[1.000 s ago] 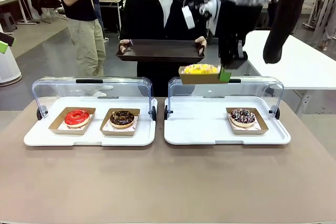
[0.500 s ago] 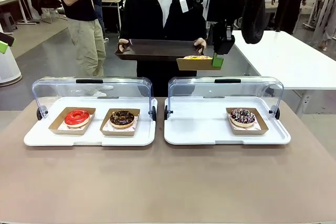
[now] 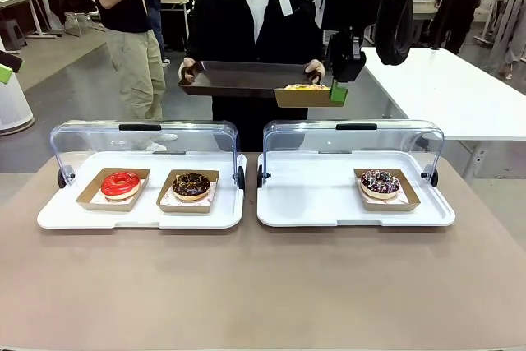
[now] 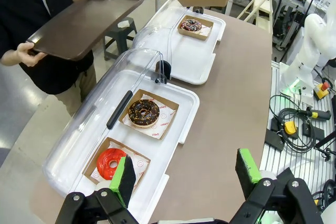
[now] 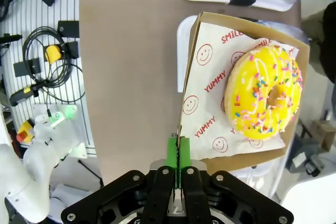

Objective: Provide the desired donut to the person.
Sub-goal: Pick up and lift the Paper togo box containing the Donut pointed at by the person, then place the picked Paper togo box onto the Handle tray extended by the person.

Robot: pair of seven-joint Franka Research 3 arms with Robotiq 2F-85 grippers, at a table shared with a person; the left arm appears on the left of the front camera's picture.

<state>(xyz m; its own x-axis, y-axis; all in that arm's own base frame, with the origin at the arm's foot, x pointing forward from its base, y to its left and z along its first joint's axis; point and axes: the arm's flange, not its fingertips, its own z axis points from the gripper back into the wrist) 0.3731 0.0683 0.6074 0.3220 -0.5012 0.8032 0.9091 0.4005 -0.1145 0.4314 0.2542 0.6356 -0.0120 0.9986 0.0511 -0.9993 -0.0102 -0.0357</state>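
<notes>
Past the far edge of the tabletop (image 3: 263, 285), the person (image 3: 246, 30) holds a dark serving tray (image 3: 246, 78) in both hands. Two lidded white display trays sit side by side toward that edge: the left one (image 3: 49, 218) carries a red donut (image 3: 121, 183) and a chocolate donut (image 3: 191, 184), the right one (image 3: 312, 203) a sprinkled chocolate donut (image 3: 380, 182). The left gripper (image 4: 186, 171) hangs spread wide and empty above the tabletop's left end, while the right gripper (image 5: 178, 155), pinched tight on the rim of a cardboard tray (image 5: 210, 103), holds the yellow donut (image 5: 265, 93) aloft at the serving tray's right end.
</notes>
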